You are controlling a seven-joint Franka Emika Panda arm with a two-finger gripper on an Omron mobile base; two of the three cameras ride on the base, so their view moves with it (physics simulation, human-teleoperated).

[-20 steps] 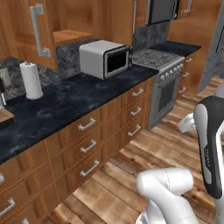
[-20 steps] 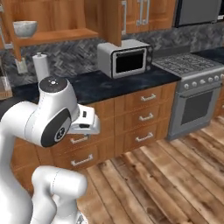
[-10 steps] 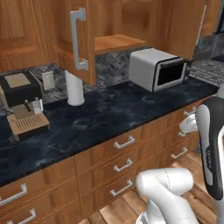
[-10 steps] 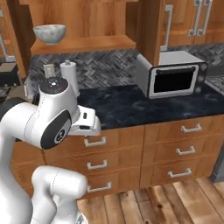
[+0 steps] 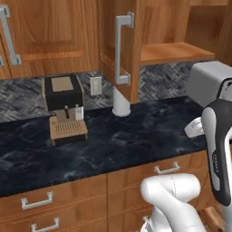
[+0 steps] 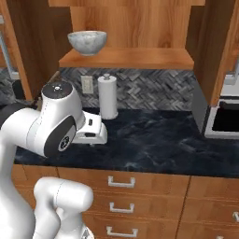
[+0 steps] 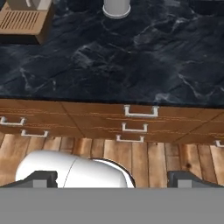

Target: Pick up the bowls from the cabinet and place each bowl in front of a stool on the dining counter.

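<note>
Black coffee machine [image 5: 63,93] and white paper towel roll [image 6: 108,97] stood on dark marble counter [image 7: 131,57], far ahead of jaws; microwave [image 5: 209,84] rightward.

Speckled grey-white bowl [image 6: 87,42], reddish-brown cabinet [image 6: 140,28], black white-veined counter [image 6: 154,144], white paper-towel roll [image 6: 108,97].

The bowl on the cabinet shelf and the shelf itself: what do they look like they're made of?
The bowl looks like glazed ceramic or stone: speckled grey-white surface with a soft sheen, so which of the two is open. The shelf looks like plain reddish-brown wood, with visible grain and a smooth, lightly varnished finish that matches the cabinet door.
</note>
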